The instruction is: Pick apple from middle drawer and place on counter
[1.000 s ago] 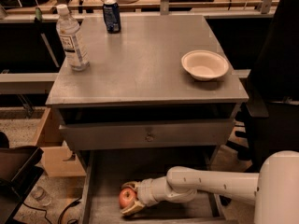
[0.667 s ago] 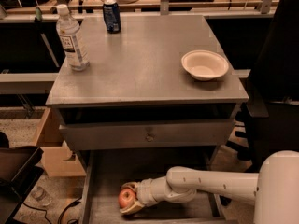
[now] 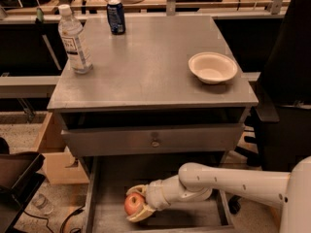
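Note:
The red and yellowish apple (image 3: 133, 204) is in the open middle drawer (image 3: 102, 217), over the left of its grey floor. My gripper (image 3: 136, 203) reaches in from the right on a white arm, with its pale fingers (image 3: 140, 213) closed around the apple, one above and one below it. The apple is held a little above the drawer floor. The grey counter (image 3: 150, 67) lies above, over a shut drawer front with a round knob.
On the counter stand a water bottle (image 3: 74, 39) at the left, a blue can (image 3: 116, 17) at the back and a white bowl (image 3: 212, 67) at the right. A cardboard box (image 3: 53, 164) sits left of the cabinet, a dark chair (image 3: 286, 81) to the right.

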Robot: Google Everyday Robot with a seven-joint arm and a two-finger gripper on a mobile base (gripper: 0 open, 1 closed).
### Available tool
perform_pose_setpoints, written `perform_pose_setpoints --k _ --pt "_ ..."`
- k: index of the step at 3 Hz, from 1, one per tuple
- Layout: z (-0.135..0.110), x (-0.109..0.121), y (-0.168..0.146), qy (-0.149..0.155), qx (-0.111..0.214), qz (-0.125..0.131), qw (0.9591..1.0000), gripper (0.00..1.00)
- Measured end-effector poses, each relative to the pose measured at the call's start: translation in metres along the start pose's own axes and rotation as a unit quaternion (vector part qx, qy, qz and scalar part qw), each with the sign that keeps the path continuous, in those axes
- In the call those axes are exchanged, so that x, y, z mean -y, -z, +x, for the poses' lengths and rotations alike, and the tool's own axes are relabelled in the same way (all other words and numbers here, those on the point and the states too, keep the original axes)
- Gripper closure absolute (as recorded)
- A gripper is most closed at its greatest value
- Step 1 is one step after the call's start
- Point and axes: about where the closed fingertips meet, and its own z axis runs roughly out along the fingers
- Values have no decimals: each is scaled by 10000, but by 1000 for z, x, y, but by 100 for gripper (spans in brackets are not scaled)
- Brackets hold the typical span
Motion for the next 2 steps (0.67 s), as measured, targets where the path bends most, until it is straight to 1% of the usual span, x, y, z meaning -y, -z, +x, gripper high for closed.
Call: perform_pose_setpoints --k 1,2 --pt "-48 6 58 -235 146 -41 9996 100" --pt "-104 21 122 -577 242 73 9980 100"
